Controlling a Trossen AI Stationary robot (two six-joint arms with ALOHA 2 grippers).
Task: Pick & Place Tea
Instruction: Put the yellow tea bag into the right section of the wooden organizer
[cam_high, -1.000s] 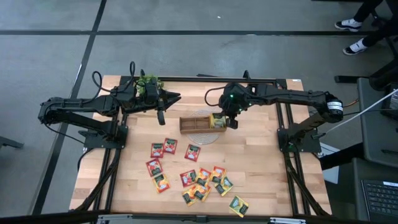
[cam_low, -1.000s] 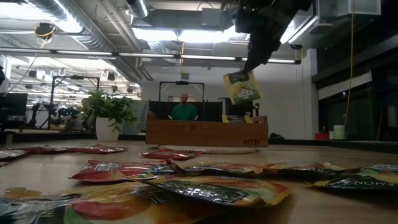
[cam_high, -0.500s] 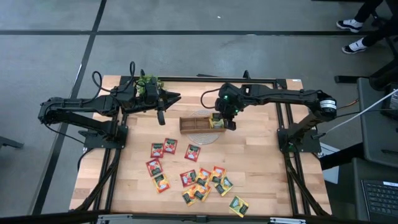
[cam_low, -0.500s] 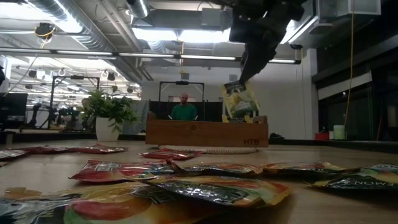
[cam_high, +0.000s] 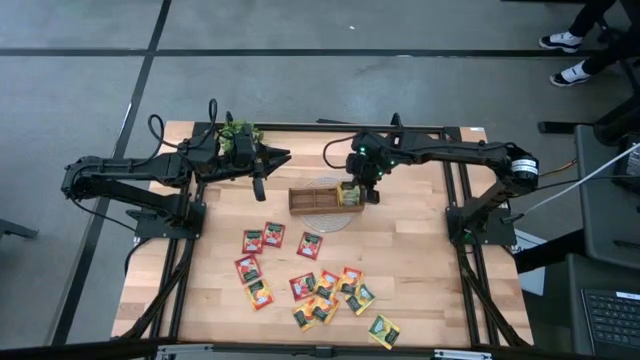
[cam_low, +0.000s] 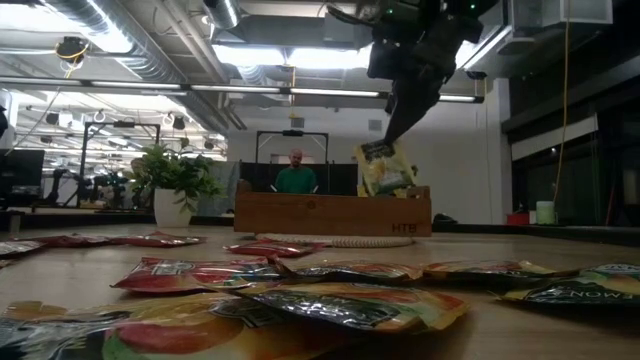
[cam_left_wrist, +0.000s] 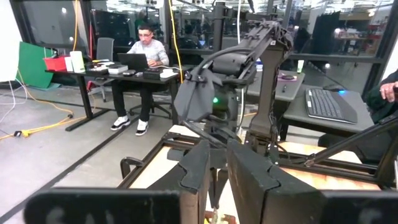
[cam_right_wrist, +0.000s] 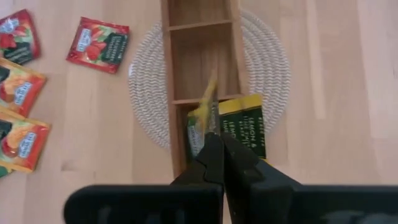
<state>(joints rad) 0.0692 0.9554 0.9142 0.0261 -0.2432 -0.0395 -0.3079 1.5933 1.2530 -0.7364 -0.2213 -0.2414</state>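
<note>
My right gripper (cam_high: 356, 188) hangs over the right end compartment of the brown wooden tray (cam_high: 318, 200) and is shut on a yellow-green tea sachet (cam_low: 385, 168). In the right wrist view this sachet (cam_right_wrist: 208, 102) shows edge-on above other yellow-green sachets (cam_right_wrist: 244, 127) that lie in that compartment. Several red, orange and yellow-green sachets (cam_high: 310, 285) lie flat on the table's near half. My left gripper (cam_high: 280, 157) waits slightly open by the potted plant (cam_high: 238, 132) at the far left. My right gripper pinches the yellow-green sachet by its top edge (cam_low: 378, 148) between the two fingers, which come from above, pointing down (cam_right_wrist: 219, 146). The sachet hangs below them, slightly tilted. Its lower edge dips behind the tray's near wall (cam_low: 332, 213), into the right end compartment.
The tray stands on a round woven mat (cam_right_wrist: 267, 68). Its middle and left compartments (cam_right_wrist: 198, 50) show bare wood. Bare table lies right of the tray and between tray and loose sachets. A person (cam_low: 296, 172) sits beyond the far edge.
My right gripper has moved toward the table's left and down, over the tray's right end. The sachet has come down with it: first clear above the tray, now with its lower edge behind the tray wall. My left arm has kept still.
</note>
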